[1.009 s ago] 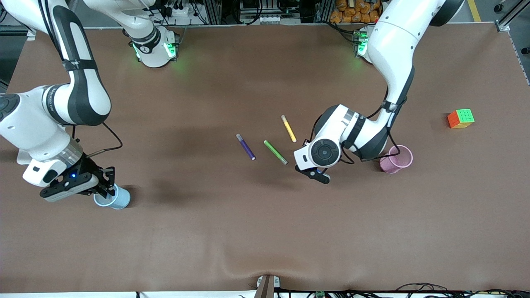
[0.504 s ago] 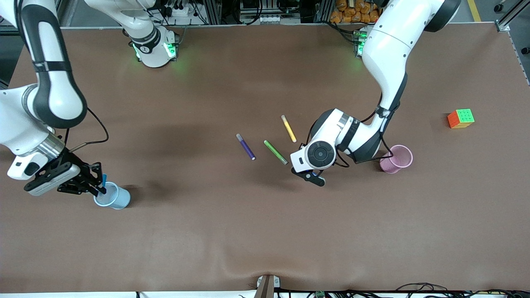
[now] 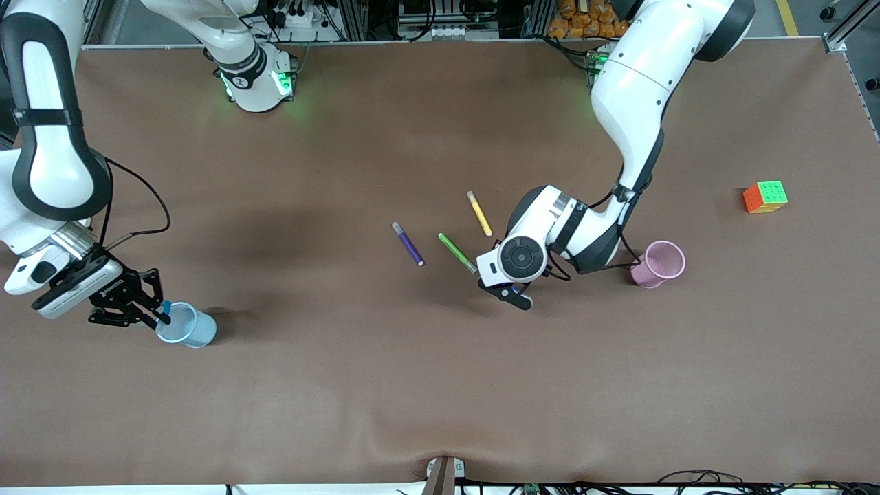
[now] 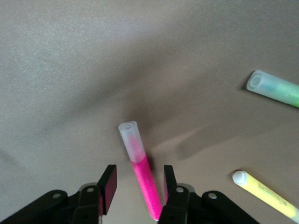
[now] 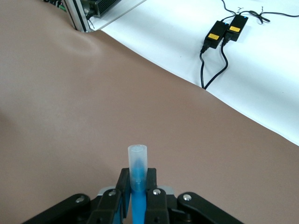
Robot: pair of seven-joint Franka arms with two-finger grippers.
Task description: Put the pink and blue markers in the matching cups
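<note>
Brown covering lies over the whole counter, and on it we see all the things of the task.

We find the pink marker lying on the counter between the fingers of the left gripper, with its pale cap pointing away from the gripper. The jaws stand partly open around the marker, one finger at each side, and we cannot tell if they touch it. The pink cup stands upright near this arm, toward the left arm's end of the counter.

We see the blue marker held by the right gripper, whose jaws are closed tight on its body, the pale cap sticking out past the fingertips. In the front view the right gripper is just beside the rim of the blue cup, which stands upright toward the right arm's end of the counter.

Near the left gripper lie a green marker, a purple marker and a yellow marker, all apart from each other. A coloured puzzle cube sits well apart, at the left arm's end.
</note>
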